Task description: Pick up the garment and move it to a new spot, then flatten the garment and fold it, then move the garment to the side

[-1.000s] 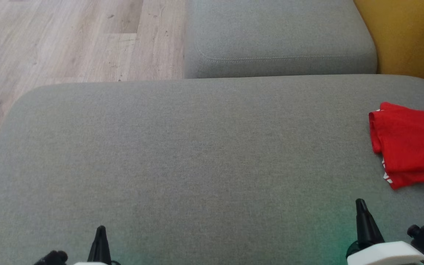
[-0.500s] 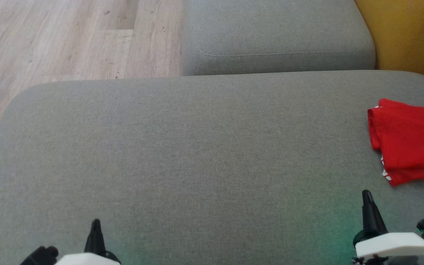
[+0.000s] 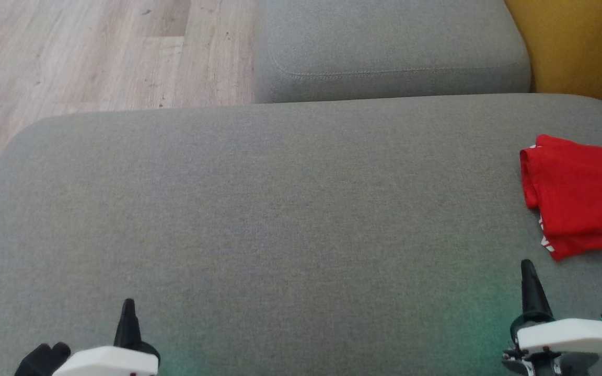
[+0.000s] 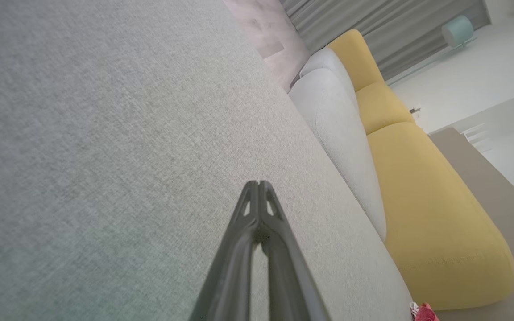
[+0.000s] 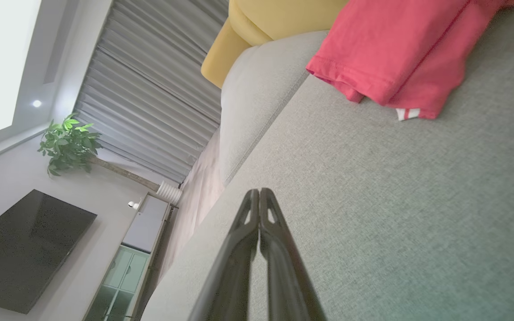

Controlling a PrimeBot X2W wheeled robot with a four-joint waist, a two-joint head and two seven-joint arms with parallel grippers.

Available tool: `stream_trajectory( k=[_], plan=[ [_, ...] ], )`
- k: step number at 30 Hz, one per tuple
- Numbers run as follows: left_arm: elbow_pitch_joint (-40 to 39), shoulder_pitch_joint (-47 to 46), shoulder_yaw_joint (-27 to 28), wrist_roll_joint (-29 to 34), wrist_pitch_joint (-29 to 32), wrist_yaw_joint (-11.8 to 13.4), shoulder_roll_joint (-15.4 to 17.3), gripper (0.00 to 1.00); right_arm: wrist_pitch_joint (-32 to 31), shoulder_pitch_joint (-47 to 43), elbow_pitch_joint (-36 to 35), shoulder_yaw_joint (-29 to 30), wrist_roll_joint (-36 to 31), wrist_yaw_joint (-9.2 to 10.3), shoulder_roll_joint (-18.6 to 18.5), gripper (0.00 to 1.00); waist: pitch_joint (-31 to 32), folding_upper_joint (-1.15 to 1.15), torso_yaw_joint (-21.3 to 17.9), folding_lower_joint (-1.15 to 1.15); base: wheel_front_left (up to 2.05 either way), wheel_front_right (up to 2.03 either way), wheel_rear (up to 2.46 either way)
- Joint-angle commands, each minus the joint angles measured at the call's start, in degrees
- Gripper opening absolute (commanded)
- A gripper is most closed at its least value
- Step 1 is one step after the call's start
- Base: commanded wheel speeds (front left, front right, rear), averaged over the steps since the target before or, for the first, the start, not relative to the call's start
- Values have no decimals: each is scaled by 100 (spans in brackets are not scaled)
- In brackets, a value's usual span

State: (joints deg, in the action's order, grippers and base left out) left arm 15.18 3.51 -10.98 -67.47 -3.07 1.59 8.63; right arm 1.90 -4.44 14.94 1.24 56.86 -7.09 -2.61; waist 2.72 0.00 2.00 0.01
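The red garment (image 3: 583, 198) lies folded at the right edge of the large grey cushion (image 3: 280, 209), with a white-striped hem showing at its near corner. In the right wrist view the garment (image 5: 400, 53) sits ahead and to the right of my fingers. My right gripper (image 3: 528, 267) hovers near the cushion's front right, shut and holding nothing, a short way before the garment. My left gripper (image 3: 128, 305) is at the front left, shut and holding nothing, far from the garment. A corner of the garment (image 4: 424, 312) peeks in at the bottom of the left wrist view.
A second grey cushion (image 3: 390, 47) adjoins at the back. A yellow sofa section (image 3: 583, 47) stands at the back right. Wood floor (image 3: 81, 52) lies beyond the cushion's left side. A TV (image 5: 25, 249) and a plant (image 5: 67, 142) stand across the room.
The head view has shifted, so the whole scene sits a little higher. Both grippers have risen slightly in the picture and show more of their white wrists. The garment has not moved.
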Motion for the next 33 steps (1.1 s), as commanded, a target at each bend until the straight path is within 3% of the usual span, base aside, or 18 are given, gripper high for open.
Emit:
stream_trajectory(
  k=[1, 33],
  plan=[
    [-152, -348, 208, -92, 25, -57, 6, 0, -27, 322, -170, -24, 138, -23, -113, 0, -4, 0, -3, 0, 0, 0, 0],
    [-129, -700, 1068, -1460, 541, -541, -310, 0, -426, 736, -129, 212, 2134, -32, -121, 0, -167, 0, -115, -1, 0, 0, 0]
  ],
)
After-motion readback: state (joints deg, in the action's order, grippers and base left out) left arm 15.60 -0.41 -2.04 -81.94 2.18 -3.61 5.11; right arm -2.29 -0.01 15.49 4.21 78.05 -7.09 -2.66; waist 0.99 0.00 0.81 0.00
